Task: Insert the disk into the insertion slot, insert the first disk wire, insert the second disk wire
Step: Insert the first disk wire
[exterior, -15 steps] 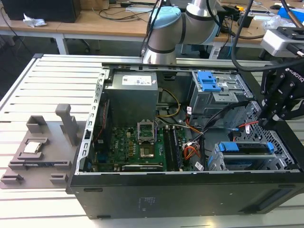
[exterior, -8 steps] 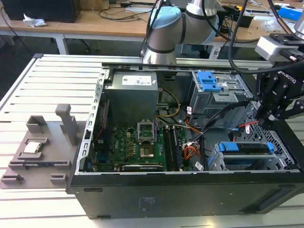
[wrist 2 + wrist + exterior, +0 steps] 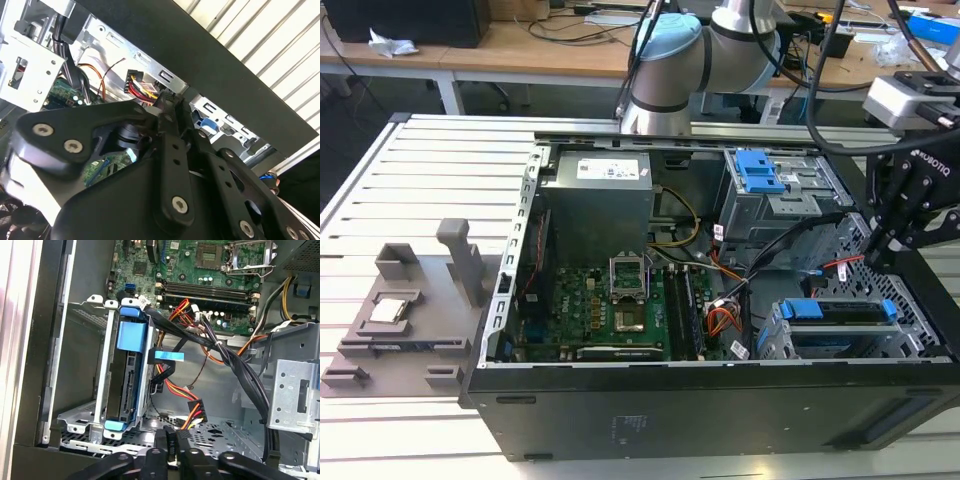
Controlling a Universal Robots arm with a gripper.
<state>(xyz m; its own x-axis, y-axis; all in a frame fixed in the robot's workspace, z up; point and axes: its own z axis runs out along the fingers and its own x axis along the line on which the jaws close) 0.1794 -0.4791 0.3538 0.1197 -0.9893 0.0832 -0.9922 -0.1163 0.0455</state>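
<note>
The disk (image 3: 840, 312) sits inside the insertion slot (image 3: 775, 340), a low silver cage at the case's front corner on the exterior view's right. Its blue carrier edge and the disk (image 3: 131, 385) face the first wrist camera within the insertion slot (image 3: 100, 390). My gripper (image 3: 876, 255) hangs just beyond the cage, over the case's perforated floor. Its fingers stand close together on a small black connector at the end of red, yellow and orange disk wires (image 3: 195, 412). In both wrist views the gripper (image 3: 173, 432) (image 3: 169, 102) meets that wire bundle (image 3: 139, 89). The disk's rear sockets look bare.
A taller grey bay with a blue latch (image 3: 760, 170) stands behind the cage. Black cables (image 3: 240, 375) cross between the motherboard (image 3: 620, 300) and the drive area. A grey fixture plate (image 3: 400, 320) lies on the slatted table at the exterior view's left.
</note>
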